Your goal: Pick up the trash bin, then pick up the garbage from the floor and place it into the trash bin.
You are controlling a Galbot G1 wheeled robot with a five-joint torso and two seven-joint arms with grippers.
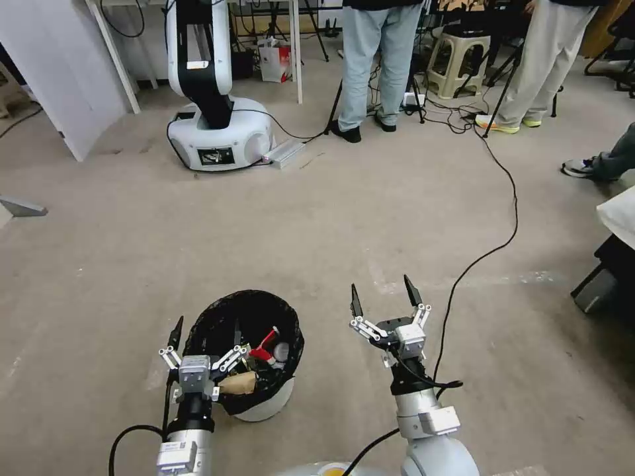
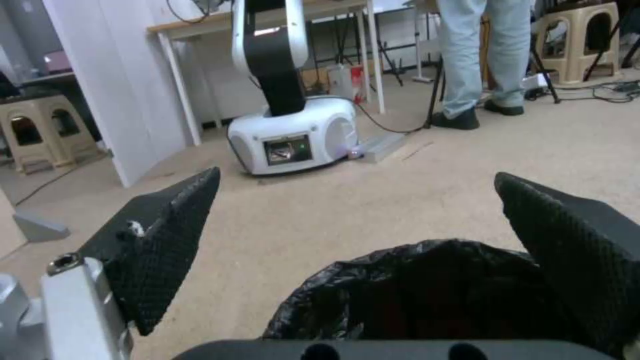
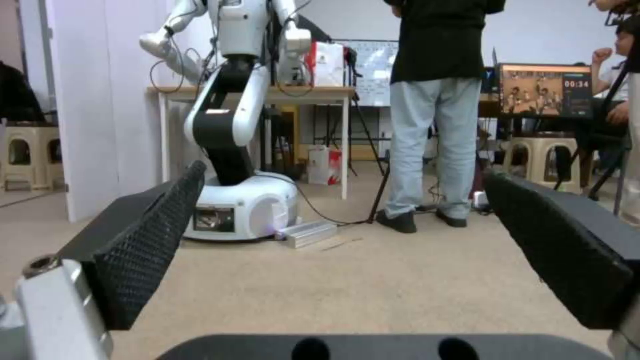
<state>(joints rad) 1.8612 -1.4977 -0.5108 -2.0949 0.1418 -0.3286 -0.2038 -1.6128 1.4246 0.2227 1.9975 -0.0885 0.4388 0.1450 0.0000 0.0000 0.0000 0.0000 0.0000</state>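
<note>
While straddling the trash bin [image 1: 264, 403] rim, left gripper [image 1: 206, 338] spread — right gripper [image 1: 385, 294] spread, empty, monitor reads "00:34"

a second white-and-black robot [image 1: 215, 125] stands on a rounded base on the beige carpet [image 1: 132, 264], a silver metal block [image 1: 284, 153] lying just beside that base and a wooden table [image 3: 267, 92] behind it with a red-and-white paper bag [image 1: 274, 63] on the floor under it. a black cable [image 1: 489, 218] snakes across the carpet from a tangle of cords near a beige plastic stool [image 1: 458, 63], beside which a person in light jeans and black shoes [image 1: 370, 66] and another in pale trousers [image 1: 542, 66] stand. a white partition panel [image 1: 59, 73] leans at the far left, and a lit monitor [image 3: 545, 90] sits behind the stool.
</note>
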